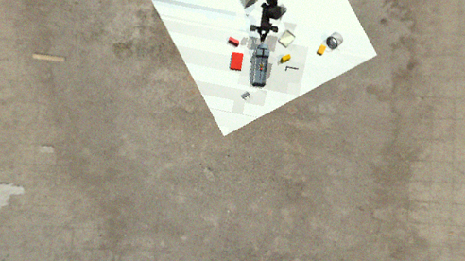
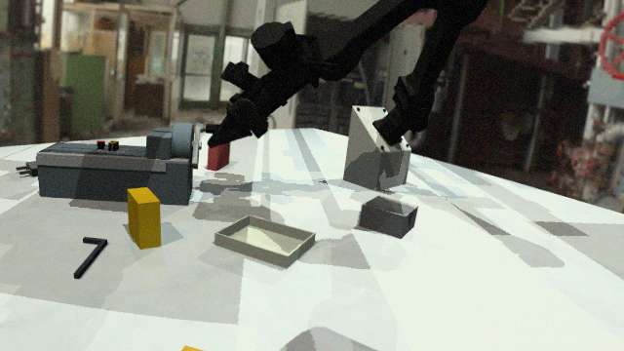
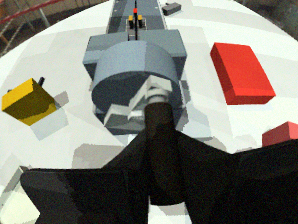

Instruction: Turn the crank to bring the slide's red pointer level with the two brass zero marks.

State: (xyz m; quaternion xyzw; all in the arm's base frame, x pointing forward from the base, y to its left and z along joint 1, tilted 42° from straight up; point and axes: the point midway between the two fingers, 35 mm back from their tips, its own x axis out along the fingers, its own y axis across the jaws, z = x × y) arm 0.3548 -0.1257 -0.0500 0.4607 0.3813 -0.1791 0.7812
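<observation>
The grey-blue machine (image 1: 260, 68) (image 2: 97, 175) (image 3: 133, 52) lies on the white table. Its round crank disc (image 2: 185, 138) (image 3: 129, 83) faces my arm. My gripper (image 1: 263, 39) (image 2: 214, 137) (image 3: 156, 133) is at the disc and is shut on the crank handle (image 3: 158, 99). On the slide's top, the red pointer (image 2: 100, 144) (image 3: 135, 11) sits a little farther from the crank than the brass marks (image 2: 113, 144) (image 3: 133, 24), not level with them.
A flat red block (image 1: 237, 61) (image 3: 241, 72) and a small red block (image 1: 234, 41) (image 2: 217, 156) lie beside the machine. A yellow block (image 2: 143, 216) (image 3: 28, 102), a hex key (image 2: 90, 255), a shallow tray (image 2: 249, 251), a grey box (image 2: 388, 216) and the arm's wedge base (image 2: 372, 156) stand on the other side.
</observation>
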